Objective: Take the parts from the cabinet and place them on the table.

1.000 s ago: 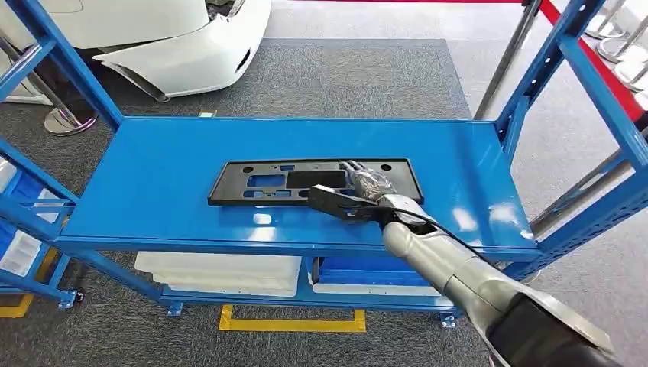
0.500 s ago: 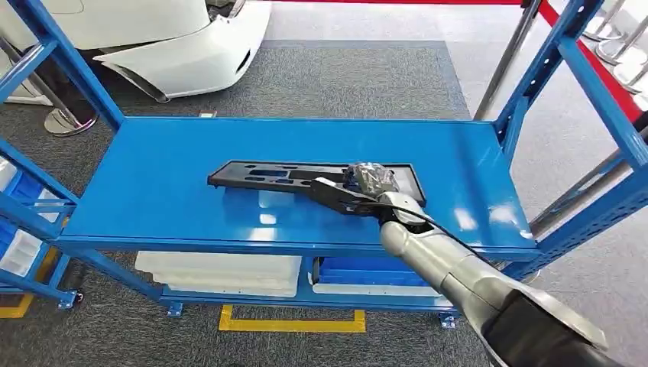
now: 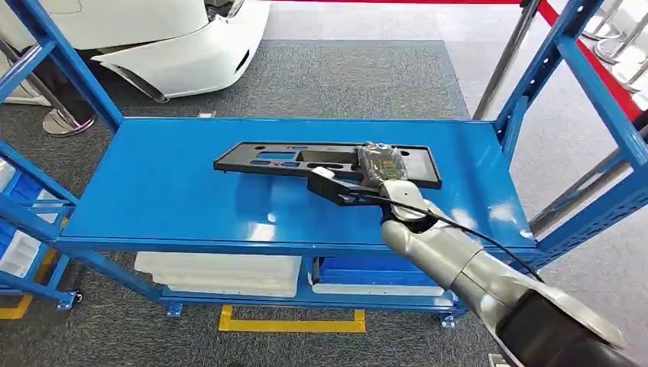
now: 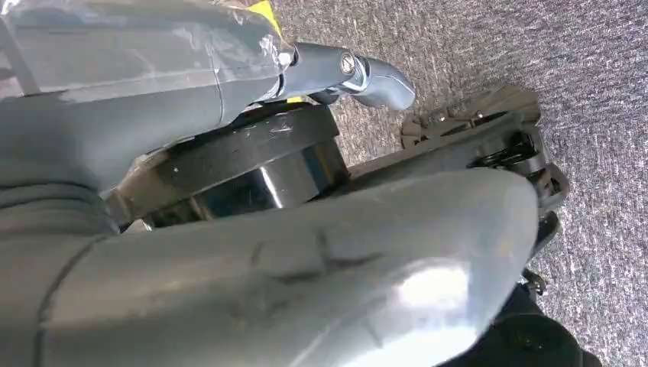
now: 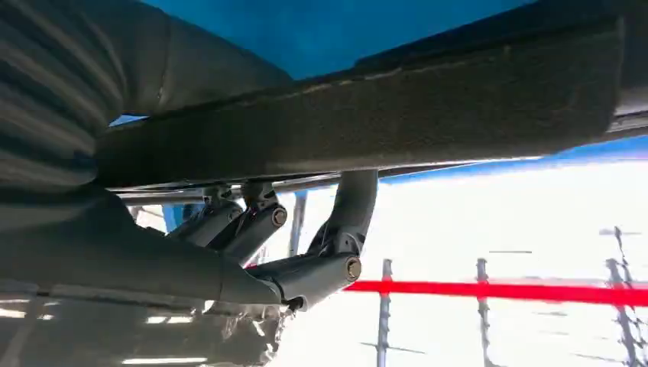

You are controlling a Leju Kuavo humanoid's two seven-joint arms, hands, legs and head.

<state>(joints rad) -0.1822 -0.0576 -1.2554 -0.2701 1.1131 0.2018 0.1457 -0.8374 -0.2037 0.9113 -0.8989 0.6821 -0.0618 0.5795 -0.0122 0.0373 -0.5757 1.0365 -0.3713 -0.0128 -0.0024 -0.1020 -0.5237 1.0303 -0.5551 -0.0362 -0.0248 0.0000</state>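
A long flat black plastic part (image 3: 306, 158) with several cut-outs hangs a little above the blue shelf (image 3: 168, 199), roughly level and lengthwise across it. My right hand (image 3: 376, 170) grips it near its right half, fingers over the top and thumb beneath. In the right wrist view the part's dark edge (image 5: 367, 115) runs across the picture with my fingers (image 5: 336, 229) curled under it. My left hand (image 4: 359, 73) hangs beside my body over grey carpet, with curled fingers and nothing in it.
Blue uprights (image 3: 69, 69) stand at the rack's corners, and a diagonal brace (image 3: 604, 92) rises at the right. White and blue bins (image 3: 221, 271) sit on the lower shelf. A white car bumper (image 3: 183, 46) lies on the carpet behind. Red barrier tape (image 3: 588, 69) runs at the far right.
The black part lay flat on the shelf; my right hand has lifted it off the surface and carried it a little away from me and to the right.
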